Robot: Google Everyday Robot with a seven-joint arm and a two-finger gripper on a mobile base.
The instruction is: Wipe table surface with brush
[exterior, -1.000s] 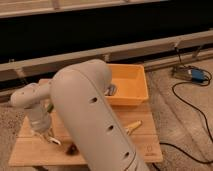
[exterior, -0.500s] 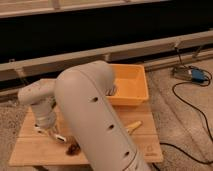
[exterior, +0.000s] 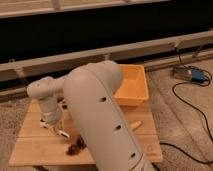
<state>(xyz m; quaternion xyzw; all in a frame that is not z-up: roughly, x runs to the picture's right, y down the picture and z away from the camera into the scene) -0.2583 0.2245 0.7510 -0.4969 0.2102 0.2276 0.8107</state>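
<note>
The table surface (exterior: 35, 147) is a light tan plank top at the lower left. My gripper (exterior: 52, 121) hangs at the end of the white arm over the table's left-middle part, pointing down. It is shut on the brush (exterior: 60, 132), a slim white piece that sticks out below it toward the lower right, with its tip on or just above the boards. A small dark brown clump (exterior: 75, 147) lies on the table just right of the brush tip. My big arm link hides the middle of the table.
An orange plastic bin (exterior: 133, 85) stands on the table's back right. A yellow banana-like piece (exterior: 136, 123) lies on the table's right part. A black cable (exterior: 192, 107) and a blue box (exterior: 198, 76) lie on the carpet at the right.
My gripper and the brush have moved to the right across the table, toward its middle. The dark clump now shows beside the brush tip.
</note>
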